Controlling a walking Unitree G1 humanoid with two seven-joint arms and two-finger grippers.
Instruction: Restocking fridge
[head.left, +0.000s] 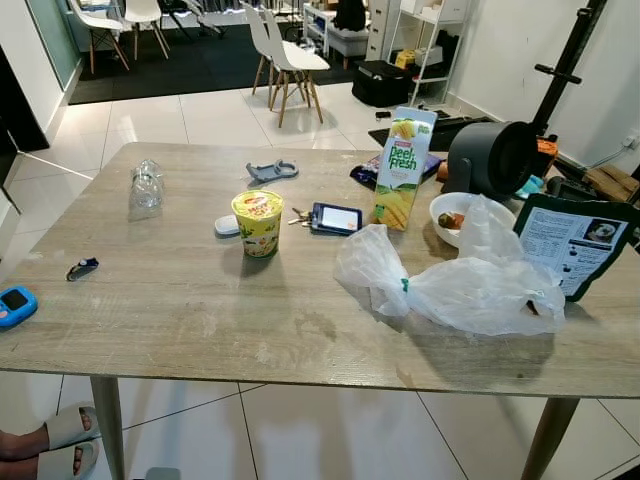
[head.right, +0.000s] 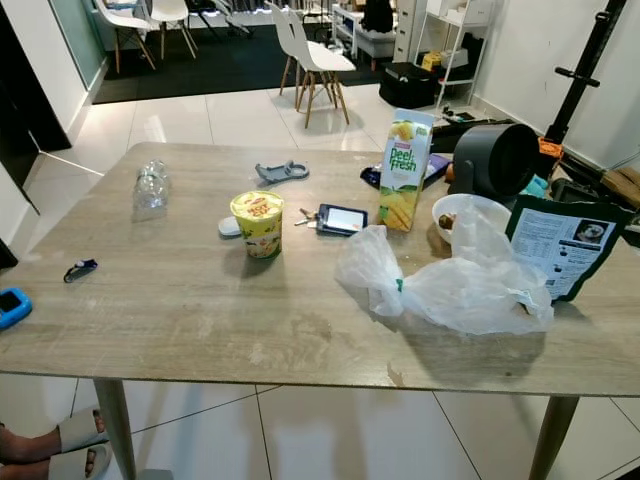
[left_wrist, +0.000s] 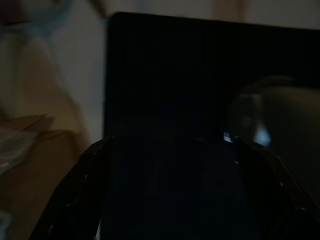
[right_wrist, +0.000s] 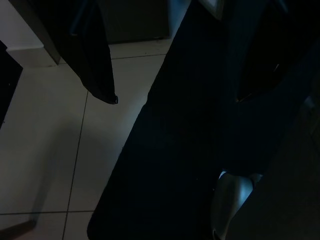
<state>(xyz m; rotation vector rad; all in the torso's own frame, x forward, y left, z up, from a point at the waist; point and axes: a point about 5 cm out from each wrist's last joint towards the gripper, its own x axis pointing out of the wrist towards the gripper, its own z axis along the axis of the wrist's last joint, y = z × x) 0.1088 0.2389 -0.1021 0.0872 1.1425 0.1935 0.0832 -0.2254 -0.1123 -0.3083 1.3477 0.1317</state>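
a pale wood-grain bench (head.left: 200, 300) is seen from above and in front, its near edge running across the lower part of the head views with white floor tiles (head.left: 330, 430) below it. a tall green and yellow juice carton (head.left: 404, 168) stands upright toward the far right of the bench top. just to its left a dark phone-like device (head.left: 335, 217) lies flat beside a bunch of keys (head.left: 299, 215). a yellow-lidded cup (head.left: 258, 222) stands upright near the middle, with a small white object (head.left: 227, 226) touching its left side. a crumpled clear plastic bottle (head.left: 146, 187) is placed near the far left edge, and a grey tool (head.left: 271, 171) lies near the far edge. a loose clear plastic bag (head.left: 460, 285) is spread over the right part, close to the near edge. behind it a white bowl (head.left: 448, 213) is set, and a dark printed pouch (head.left: 575, 240) leans at the right edge. a black round appliance (head.left: 495, 157) stands at the far right corner. a small dark item (head.left: 82, 268) and a blue device (head.left: 15, 305) lie at the left edge. a wide bare stretch of bench top is left open across the front left and centre.

two feet in pale sandals (head.left: 60, 445) are seen on the floor at the lower left. white chairs (head.left: 285, 60) stand well beyond the far edge.

the left hand (left_wrist: 170, 165) is shown in a very dark wrist view, its fingers apart before a black surface. the right hand (right_wrist: 175, 97) is shown above floor tiles with its fingers apart, nothing between them.
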